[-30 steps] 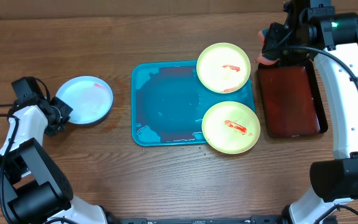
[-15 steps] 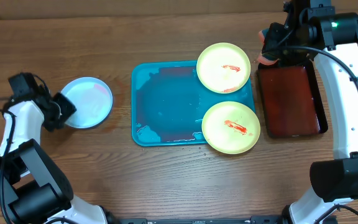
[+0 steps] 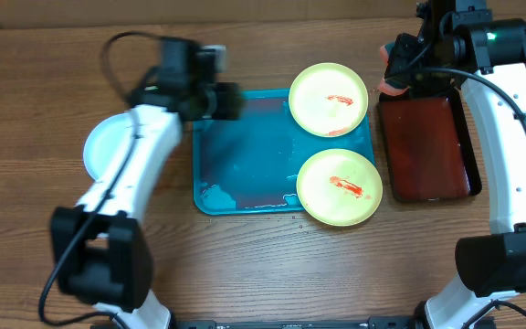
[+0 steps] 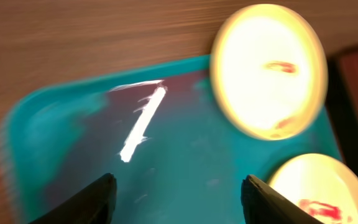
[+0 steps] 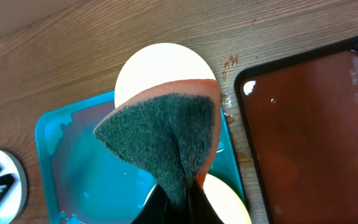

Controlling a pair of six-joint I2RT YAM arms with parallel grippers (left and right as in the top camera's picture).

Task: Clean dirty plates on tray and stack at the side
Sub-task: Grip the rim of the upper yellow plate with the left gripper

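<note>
Table [image 3: 245,274]: wood. Teal tray [image 3: 245,164] at mid-table, wet, with foam [image 3: 210,194] in near left corner. Dark red tray [image 3: 427,151] just off its right edge.

First yellow-green plate [image 3: 328,99] overhangs teal tray's far right corner. Second yellow-green plate [image 3: 339,187] overhangs near right corner. Both red-smeared in centre. Pale plate [image 3: 103,151] on table, left of teal tray, apart, partly under my left arm [image 3: 131,169].

My left gripper [image 4: 179,186] over teal tray's far left corner, fingers [image 4: 98,194] spread wide, nothing between. My right gripper [image 5: 176,202] over dark red tray's far left corner, pinched tight on sponge [image 5: 160,137].
</note>
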